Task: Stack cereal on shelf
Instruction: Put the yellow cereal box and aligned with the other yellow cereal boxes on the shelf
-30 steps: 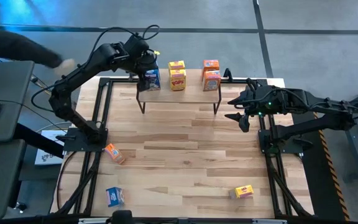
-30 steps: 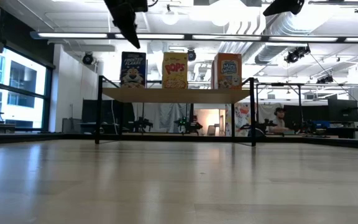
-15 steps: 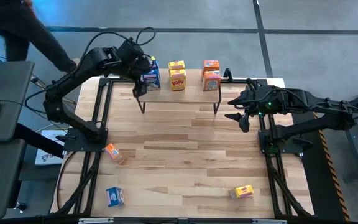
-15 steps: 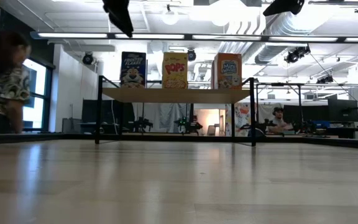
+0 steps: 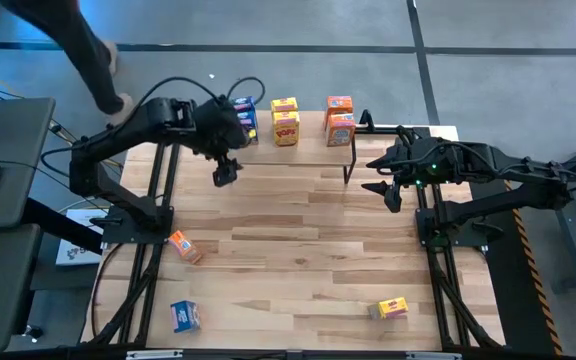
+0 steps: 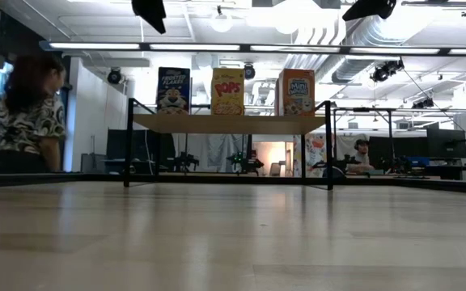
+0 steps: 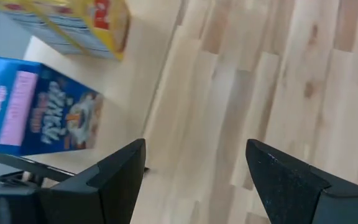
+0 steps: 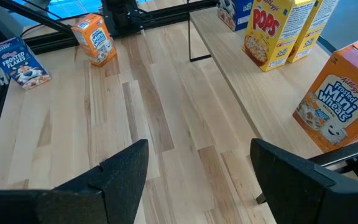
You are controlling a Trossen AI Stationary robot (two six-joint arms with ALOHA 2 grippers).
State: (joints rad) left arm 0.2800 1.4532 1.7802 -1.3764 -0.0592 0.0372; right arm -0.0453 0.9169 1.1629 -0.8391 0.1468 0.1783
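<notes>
Left end effector (image 5: 225,172) hung over the table (image 5: 298,250) just in front of the shelf (image 5: 313,140), fingers spread, nothing between them. Right end effector (image 5: 383,178) waited beside the shelf's right end, fingers also apart and empty.

On the shelf: blue boxes (image 5: 246,118) at the left, yellow boxes (image 5: 285,120) in the middle, orange boxes (image 5: 339,120) at the right. Three boxes lay loose on the table: an orange box (image 5: 182,245) near the left edge, a blue box (image 5: 185,316) at the front left, a yellow box (image 5: 393,308) at the front right.

Risks as judged: the left arm is close to the blue boxes, and a careless swing could knock them off the shelf. The loose boxes are small and light, so an off-centre pinch could tip or skid them. A person (image 6: 24,113) walked near the table's left side.
</notes>
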